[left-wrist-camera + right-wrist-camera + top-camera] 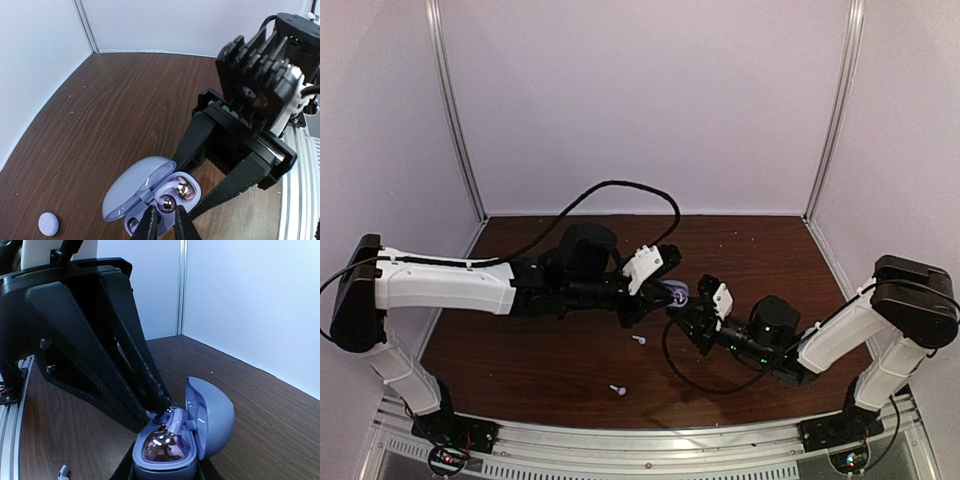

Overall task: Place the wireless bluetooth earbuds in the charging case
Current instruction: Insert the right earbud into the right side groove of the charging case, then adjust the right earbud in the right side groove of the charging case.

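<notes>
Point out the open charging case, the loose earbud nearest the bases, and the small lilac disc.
open charging case [129,194]: left wrist, raised lid.
loose earbud [616,389]: top external, body.
lilac disc [48,223]: left wrist, top face.

The left arm [450,282] and right arm [840,335] reach inward across a dark wooden table [520,350], the left gripper [660,293] and right gripper [684,306] meeting at a lilac charging case [678,291] near its centre. Two white earbuds [639,340] lie apart on the near side; a black cable [620,184] loops toward the far wall.
</notes>
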Robot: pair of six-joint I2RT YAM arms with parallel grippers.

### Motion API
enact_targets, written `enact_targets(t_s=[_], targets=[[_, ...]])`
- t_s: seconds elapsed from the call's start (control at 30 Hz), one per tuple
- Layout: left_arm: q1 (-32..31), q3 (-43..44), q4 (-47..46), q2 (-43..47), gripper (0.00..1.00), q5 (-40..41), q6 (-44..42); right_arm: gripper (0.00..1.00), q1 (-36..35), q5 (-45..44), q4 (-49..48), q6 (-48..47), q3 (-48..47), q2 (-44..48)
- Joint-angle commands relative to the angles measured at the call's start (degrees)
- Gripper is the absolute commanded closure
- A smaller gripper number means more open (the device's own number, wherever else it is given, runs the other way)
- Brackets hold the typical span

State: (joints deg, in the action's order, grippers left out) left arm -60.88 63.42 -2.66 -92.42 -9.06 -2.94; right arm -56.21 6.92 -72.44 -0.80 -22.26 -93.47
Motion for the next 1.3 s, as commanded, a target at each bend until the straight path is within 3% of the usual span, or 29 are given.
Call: enact_targets(t_s=[0.0,0.53,0.83,1.27], targets=[[-0.5,-1.3,-1.5,5.7,0.84,-0.4,-2.4,1.00,0.3,1.4,-2.6,0.8,-0.9,-0.2],[-0.5,1.3,2.3,4.6,0.82,-0.8,-8.9,1.00,0.3,8.8,-0.3,0.5,-2.5,-0.9],[-1.3,2.0,2.4,3.4,0.92,-1.8,-10.2,1.00,0.3,8.6,0.6,0.8,-3.2,-1.1],[-2.1,2.8,5.3,0.4,0.96,-0.9,-10.4,1.00,0.4,8.9,0.5,0.8,-3.1,-0.7]])
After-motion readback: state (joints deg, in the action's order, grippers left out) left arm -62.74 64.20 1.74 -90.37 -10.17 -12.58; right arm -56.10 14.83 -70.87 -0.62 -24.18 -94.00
